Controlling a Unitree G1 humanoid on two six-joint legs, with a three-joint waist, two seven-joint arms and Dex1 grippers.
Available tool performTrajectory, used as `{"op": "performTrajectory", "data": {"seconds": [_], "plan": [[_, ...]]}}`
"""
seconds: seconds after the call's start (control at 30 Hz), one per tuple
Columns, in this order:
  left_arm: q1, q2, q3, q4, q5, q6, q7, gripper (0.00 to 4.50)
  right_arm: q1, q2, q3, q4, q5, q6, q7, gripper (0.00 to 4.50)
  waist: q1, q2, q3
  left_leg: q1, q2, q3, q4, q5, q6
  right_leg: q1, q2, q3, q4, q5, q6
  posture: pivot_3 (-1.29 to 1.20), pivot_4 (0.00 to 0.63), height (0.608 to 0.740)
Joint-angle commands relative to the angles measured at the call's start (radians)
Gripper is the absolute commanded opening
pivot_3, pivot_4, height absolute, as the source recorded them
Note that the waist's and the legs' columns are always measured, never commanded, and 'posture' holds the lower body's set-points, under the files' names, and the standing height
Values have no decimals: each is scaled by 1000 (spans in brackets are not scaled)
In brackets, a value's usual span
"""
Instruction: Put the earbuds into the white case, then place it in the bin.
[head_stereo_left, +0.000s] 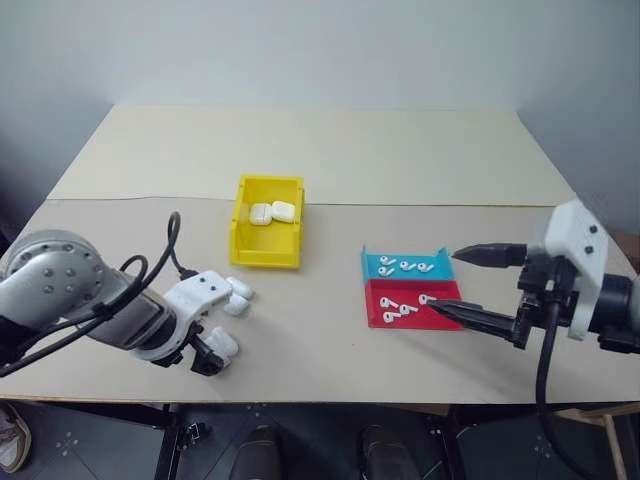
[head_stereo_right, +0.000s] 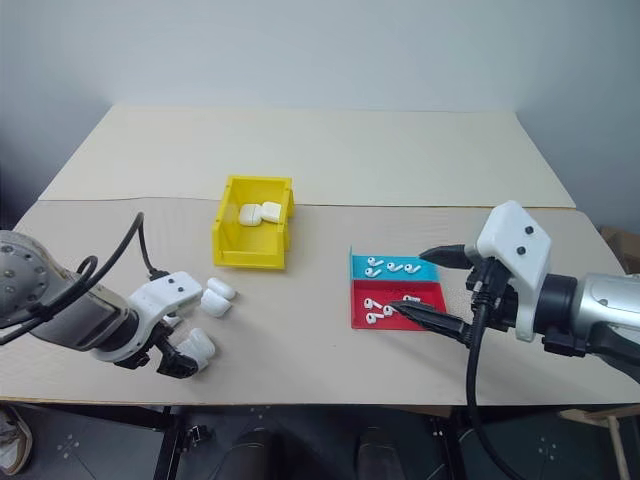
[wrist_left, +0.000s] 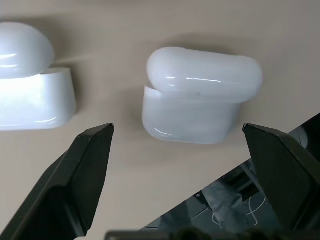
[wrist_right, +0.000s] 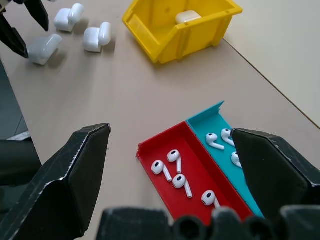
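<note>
A small shiny white case (head_stereo_left: 222, 345) with a rounded lid lies near the front edge of the tan tabletop (head_stereo_left: 330, 150), at the lower left of the head view. The left hand (head_stereo_left: 205, 355) hangs right over it with its two black fingers wide open, one on each side, holding nothing. Two more white cases (head_stereo_left: 238, 297) lie just beside it. The tall yellow plastic bin (head_stereo_left: 266, 243) sits in the middle with two cases inside. At the lower right, tiny white earbuds (head_stereo_left: 403, 310) lie in a shallow red tray (head_stereo_left: 375, 318) and a shallow teal tray (head_stereo_left: 372, 264). The right hand (head_stereo_left: 458, 283) is wide open and empty near the trays.
</note>
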Motion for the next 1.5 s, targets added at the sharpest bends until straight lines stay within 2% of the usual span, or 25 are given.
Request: {"op": "performTrajectory", "data": {"seconds": [0.03,0.33,0.5,0.7,0.73,0.8,1.17,1.2,1.4,1.5], "plan": [[-24,-7,31,-50,68,48,-74,4500,7,-13,-53,-27,40,9,-24,4468,0,0,0,0,0,0,0,0,0,0,0,0,0,0,0,0,150,740],[-23,-54,19,-51,192,55,-180,4500,45,-19,-89,-58,114,10,-89,4468,0,-1,0,0,0,0,0,0,0,0,0,0,0,0,0,0,150,740],[-18,-82,16,-46,206,55,-201,4500,67,-24,-98,-63,130,0,-110,4468,0,-1,-1,0,0,-1,0,0,0,0,0,0,0,0,0,0,150,740],[-17,-65,-4,-46,200,55,-212,4500,74,-29,-99,-63,142,-4,-121,4468,-2,-1,-1,0,0,-1,0,0,0,0,0,0,0,0,0,0,150,740],[-17,-57,-10,-52,200,55,-217,4048,72,-29,-95,-62,144,-4,-125,4500,-1,-1,-1,0,0,-1,0,0,0,0,0,0,0,0,0,0,150,740],[-15,-43,-16,-61,196,55,-223,3782,68,-30,-87,-61,148,-4,-134,4500,-2,-1,-1,0,0,-1,0,0,0,0,0,0,0,0,0,0,150,740],[-9,-41,13,-86,230,55,-237,170,78,-31,-89,-58,157,-10,-149,4500,-1,-1,-1,0,0,-1,0,0,0,0,0,0,0,0,0,0,150,740],[-10,-37,18,-90,243,55,-236,26,78,-30,-89,-57,156,-11,-150,4500,-1,-1,-1,0,0,-1,0,0,0,0,0,0,0,0,0,0,150,740],[-5,3,24,-128,311,55,-288,26,67,-21,-59,-55,142,-26,-156,4500,-3,-1,-1,0,0,-1,0,0,0,0,0,0,0,0,0,0,150,740],[10,48,76,-160,342,55,-355,26,70,-20,-60,-58,152,-28,-151,4500,-2,-1,-1,-1,0,-1,0,0,0,0,0,0,0,0,0,0,150,740]]}}
